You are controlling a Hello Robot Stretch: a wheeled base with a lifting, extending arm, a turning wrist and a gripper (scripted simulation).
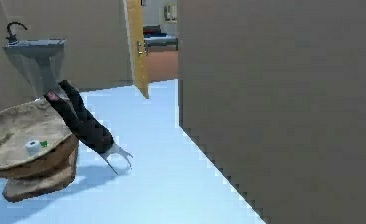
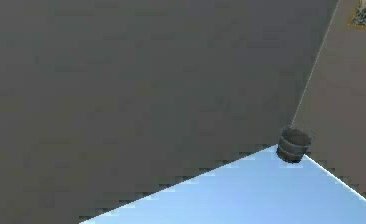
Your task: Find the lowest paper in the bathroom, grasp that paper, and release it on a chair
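A small white blob with a green speck (image 1: 36, 146) lies on the round brown top of a wooden pedestal table at the forward view's lower left. Its shape is too small to tell whether it is paper. A long dark thing (image 1: 83, 120) leans from that table down to the floor and ends in a pale forked tip (image 1: 119, 157).
A grey sink with a dark faucet (image 1: 36, 45) stands on the back wall. An open wooden door (image 1: 141, 50) leads to another room. A broad dark wall (image 1: 281, 100) fills the right. Pale blue floor (image 1: 171, 170) runs between them. A small dark bin (image 2: 294, 143) sits in a corner.
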